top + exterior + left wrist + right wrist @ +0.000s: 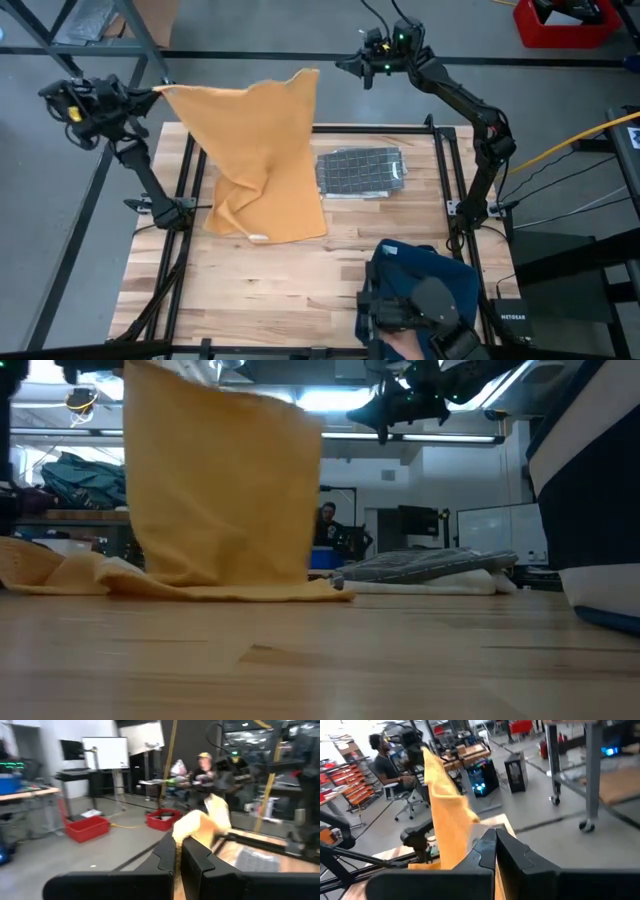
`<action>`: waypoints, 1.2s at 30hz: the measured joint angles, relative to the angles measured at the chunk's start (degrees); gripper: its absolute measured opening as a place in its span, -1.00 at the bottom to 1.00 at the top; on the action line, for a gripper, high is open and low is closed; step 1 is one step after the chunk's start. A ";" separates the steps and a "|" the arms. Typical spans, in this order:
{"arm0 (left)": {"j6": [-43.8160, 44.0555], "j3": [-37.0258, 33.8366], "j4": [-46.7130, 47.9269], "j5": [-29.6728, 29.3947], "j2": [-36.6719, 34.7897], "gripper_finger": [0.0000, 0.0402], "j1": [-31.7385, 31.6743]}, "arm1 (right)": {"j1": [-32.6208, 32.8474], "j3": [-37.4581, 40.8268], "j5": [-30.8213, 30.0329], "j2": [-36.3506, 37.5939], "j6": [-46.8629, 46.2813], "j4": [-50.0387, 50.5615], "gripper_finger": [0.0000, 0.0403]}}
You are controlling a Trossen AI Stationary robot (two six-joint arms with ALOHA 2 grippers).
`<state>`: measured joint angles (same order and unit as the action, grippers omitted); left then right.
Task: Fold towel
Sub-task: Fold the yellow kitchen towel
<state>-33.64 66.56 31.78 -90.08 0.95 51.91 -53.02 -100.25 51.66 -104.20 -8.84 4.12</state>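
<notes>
Dark jointed arms (470, 110), black cabling

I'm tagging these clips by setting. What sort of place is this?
Probably a robotics lab or workshop. A wooden table carries two robot arms, one holding up an orange towel; around it are red bins, a whiteboard and a person seated at a cluttered workbench.

A grey checked cloth (361, 171) lies folded; navy fabric (425, 283) sits nearby.
</notes>
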 joint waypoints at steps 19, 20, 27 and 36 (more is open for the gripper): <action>13.95 0.37 14.47 0.09 -0.04 -1.00 2.06 | 11.34 0.09 -7.47 -7.82 -1.75 1.74 -0.93; 14.40 0.36 14.46 0.10 -0.04 -1.00 2.08 | 12.67 0.09 -9.32 -8.29 -0.67 1.50 -0.93; 15.62 0.40 14.31 0.08 -0.04 -1.00 2.04 | 21.02 0.09 -24.21 -11.81 9.07 1.55 -0.93; 17.41 0.38 14.39 0.08 -0.04 -1.00 2.06 | 27.87 0.09 -35.48 -14.91 13.58 -1.46 -0.93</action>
<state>-16.23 66.94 46.17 -90.00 0.91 53.98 -25.15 -100.16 16.18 -119.11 4.74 2.66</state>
